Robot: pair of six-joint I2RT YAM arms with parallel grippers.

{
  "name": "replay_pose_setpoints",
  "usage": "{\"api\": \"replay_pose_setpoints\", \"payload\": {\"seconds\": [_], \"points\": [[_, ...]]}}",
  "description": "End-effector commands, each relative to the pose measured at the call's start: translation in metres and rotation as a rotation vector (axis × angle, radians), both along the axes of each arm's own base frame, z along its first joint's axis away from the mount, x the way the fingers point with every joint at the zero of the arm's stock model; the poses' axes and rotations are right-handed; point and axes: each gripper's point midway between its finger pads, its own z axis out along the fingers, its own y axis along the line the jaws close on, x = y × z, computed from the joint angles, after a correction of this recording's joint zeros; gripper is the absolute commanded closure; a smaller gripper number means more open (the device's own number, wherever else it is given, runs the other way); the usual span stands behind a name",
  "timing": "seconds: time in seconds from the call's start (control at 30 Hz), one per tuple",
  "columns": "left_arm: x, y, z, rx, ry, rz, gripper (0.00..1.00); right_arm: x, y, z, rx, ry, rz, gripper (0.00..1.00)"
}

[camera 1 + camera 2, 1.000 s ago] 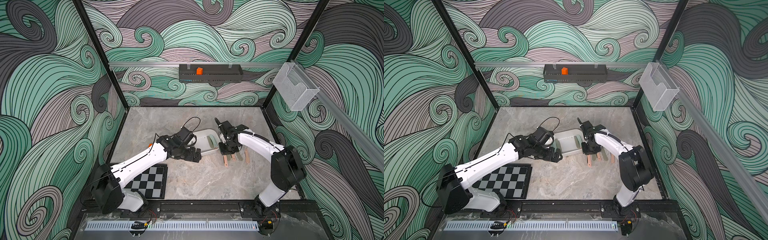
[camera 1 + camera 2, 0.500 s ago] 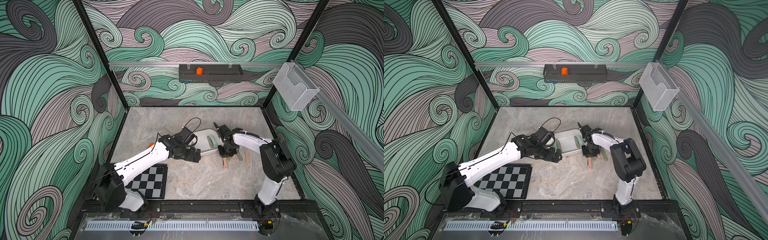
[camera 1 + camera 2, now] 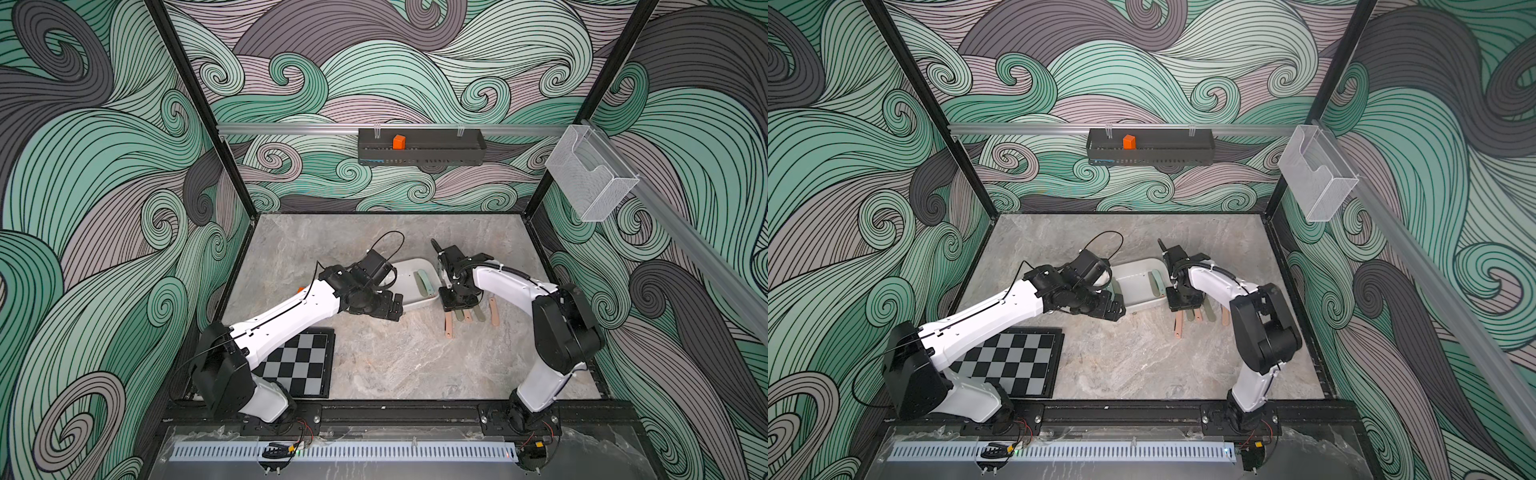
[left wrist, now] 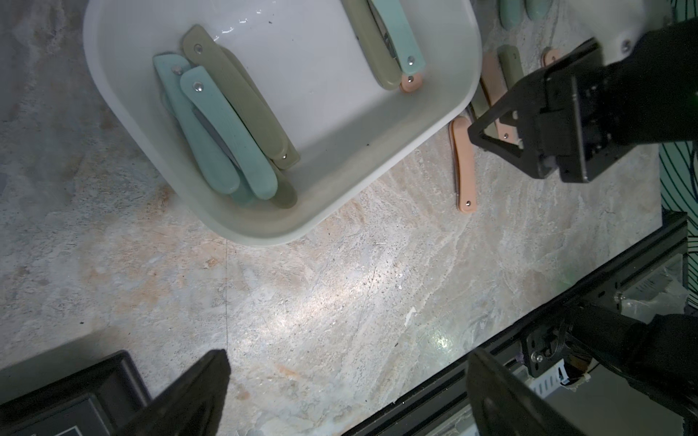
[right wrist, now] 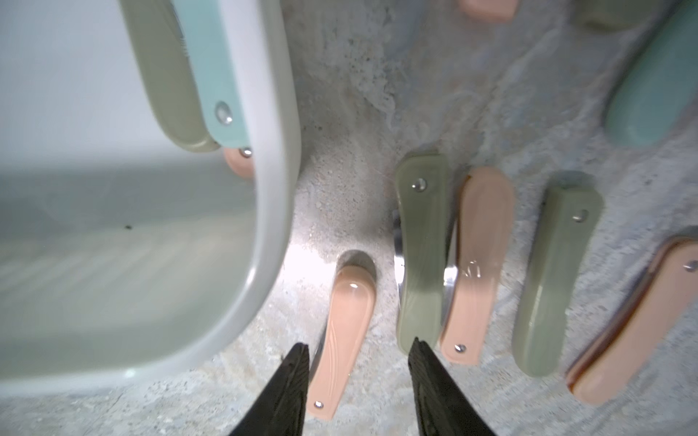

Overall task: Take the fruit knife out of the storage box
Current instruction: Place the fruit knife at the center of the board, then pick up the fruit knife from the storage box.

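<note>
The white storage box (image 3: pixel 405 286) (image 3: pixel 1133 286) (image 4: pixel 321 75) (image 5: pixel 272 188) sits mid-table. Several folded fruit knives, teal, olive and pink, lie in it (image 4: pixel 226 128) (image 3: pixel 422 282). A pink fruit knife (image 5: pixel 342 336) (image 3: pixel 449 326) (image 3: pixel 1178 326) (image 4: pixel 464 166) lies flat on the table just outside the box's right wall. My right gripper (image 5: pixel 359 343) (image 3: pixel 455 305) (image 3: pixel 1183 305) is open low over it, one finger on each side. My left gripper (image 4: pixel 347 353) (image 3: pixel 392 305) (image 3: pixel 1115 309) is wide open and empty above the table at the box's front left.
More folded knives lie in a row right of the pink one: olive (image 5: pixel 421 256), pink (image 5: pixel 477 264), olive (image 5: pixel 551 279). A checkerboard (image 3: pixel 299 365) lies front left. A black wall tray (image 3: pixel 422 151) and a clear mesh basket (image 3: pixel 590 178) hang on the walls.
My right gripper's jaws have spread apart, and the pink knife now lies free on the table between them. The left arm has hardly moved.
</note>
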Motion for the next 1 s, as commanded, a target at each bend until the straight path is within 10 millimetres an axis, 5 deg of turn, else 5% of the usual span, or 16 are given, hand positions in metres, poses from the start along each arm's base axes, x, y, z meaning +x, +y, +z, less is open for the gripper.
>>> {"api": "replay_pose_setpoints", "payload": {"seconds": [0.0,0.23,0.4,0.63,0.97], "points": [[0.008,0.003,0.012,0.034,-0.042,0.001,0.01,0.012,-0.003,0.034,-0.01,-0.077,0.01,0.53],[0.022,0.015,0.031,0.068,-0.133,0.03,0.01,0.037,0.013,0.074,0.048,-0.152,0.014,0.51],[0.032,0.027,0.038,0.061,-0.166,0.066,0.01,0.052,0.033,0.082,0.107,-0.16,0.047,0.42],[0.041,0.045,0.035,0.07,-0.141,0.098,0.01,0.066,0.061,0.071,0.129,-0.133,0.104,0.36],[0.052,0.063,0.022,0.064,-0.094,0.142,0.01,0.078,0.092,0.033,0.133,-0.051,0.154,0.42]]}}
